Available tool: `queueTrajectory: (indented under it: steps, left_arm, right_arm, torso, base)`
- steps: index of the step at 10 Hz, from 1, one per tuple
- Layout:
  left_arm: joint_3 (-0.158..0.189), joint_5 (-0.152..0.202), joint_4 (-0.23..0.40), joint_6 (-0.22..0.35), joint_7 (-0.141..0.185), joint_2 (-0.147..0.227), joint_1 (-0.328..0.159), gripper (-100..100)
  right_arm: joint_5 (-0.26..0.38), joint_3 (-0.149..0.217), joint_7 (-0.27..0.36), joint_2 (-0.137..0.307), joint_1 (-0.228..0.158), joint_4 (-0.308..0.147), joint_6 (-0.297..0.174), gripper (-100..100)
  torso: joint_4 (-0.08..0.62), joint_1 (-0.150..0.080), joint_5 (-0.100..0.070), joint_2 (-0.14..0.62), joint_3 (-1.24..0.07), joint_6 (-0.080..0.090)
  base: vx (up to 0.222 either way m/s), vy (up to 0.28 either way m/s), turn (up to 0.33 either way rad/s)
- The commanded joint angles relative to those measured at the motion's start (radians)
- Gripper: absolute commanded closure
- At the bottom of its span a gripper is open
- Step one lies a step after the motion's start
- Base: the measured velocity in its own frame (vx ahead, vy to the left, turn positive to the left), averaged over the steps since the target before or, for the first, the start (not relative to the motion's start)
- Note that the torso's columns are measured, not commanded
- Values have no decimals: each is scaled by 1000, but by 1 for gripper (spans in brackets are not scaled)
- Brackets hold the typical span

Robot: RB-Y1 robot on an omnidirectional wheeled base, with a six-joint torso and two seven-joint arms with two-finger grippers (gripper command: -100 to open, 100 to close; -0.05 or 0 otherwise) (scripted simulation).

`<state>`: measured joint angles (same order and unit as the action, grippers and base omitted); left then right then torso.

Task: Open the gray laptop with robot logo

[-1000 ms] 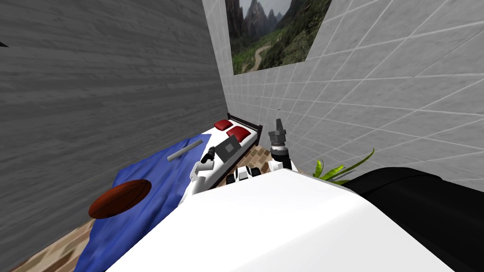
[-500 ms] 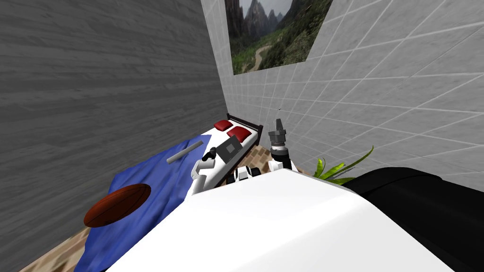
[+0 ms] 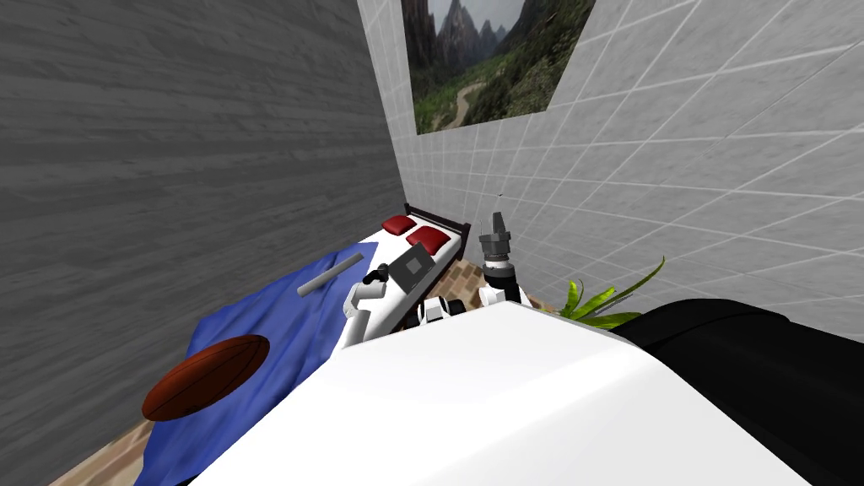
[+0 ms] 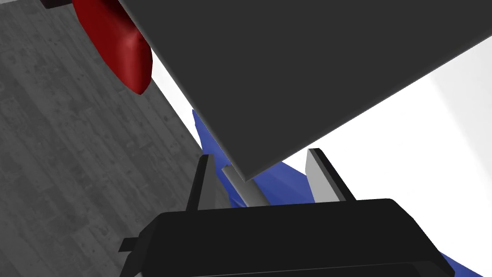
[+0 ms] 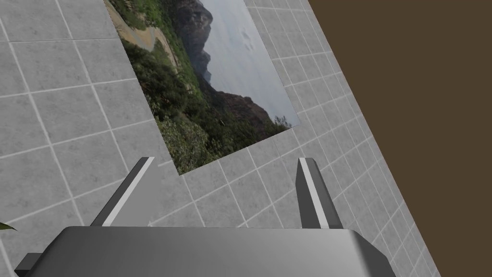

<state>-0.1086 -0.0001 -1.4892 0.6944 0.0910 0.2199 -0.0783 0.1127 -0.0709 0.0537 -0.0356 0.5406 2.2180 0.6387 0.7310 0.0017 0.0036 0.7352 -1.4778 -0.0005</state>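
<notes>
The left gripper (image 4: 259, 158) is held spread, with nothing gripped. A corner of the dark grey laptop (image 4: 307, 62) is taken in between its fingers, and the lid's flat face is spread just ahead of the fingertips, over the white bed (image 4: 423, 154). The right gripper (image 5: 226, 159) is raised well apart, likewise spread and empty, so the left arm is judged the nearer.

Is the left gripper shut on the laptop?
No, the left gripper stands open, its fingers apart on either side of a corner of the dark grey laptop.
</notes>
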Motion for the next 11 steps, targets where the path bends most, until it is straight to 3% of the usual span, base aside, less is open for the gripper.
queueTrajectory:
  steps: [1,5,9,10,11]
  left_arm:
    - [-6,31,17,47,11,-21,-1,100]
    - [-12,61,34,91,22,-43,2,100]
    - [-25,122,67,180,42,-88,7,100]
    - [-11,129,12,202,39,-49,-8,-100]
    - [-12,131,-11,224,42,-44,-7,-100]
  right_arm:
    - [0,0,0,0,0,0,0,0]
    - [0,0,0,0,0,0,0,0]
    - [0,0,0,0,0,0,0,0]
    - [0,0,0,0,0,0,0,0]
    - [0,0,0,0,0,0,0,0]
  torso:
    - [3,-2,-2,1,0,0]
    - [0,-1,-1,-5,-3,-1]
    - [3,3,-1,2,5,3]
    - [3,6,-1,-1,5,4]
    - [5,3,-2,-1,3,2]
  base:
    - [43,110,-38]
    - [87,110,-39]
    - [37,75,-76]
    - [-2,-6,3]
    - [2,-16,31]
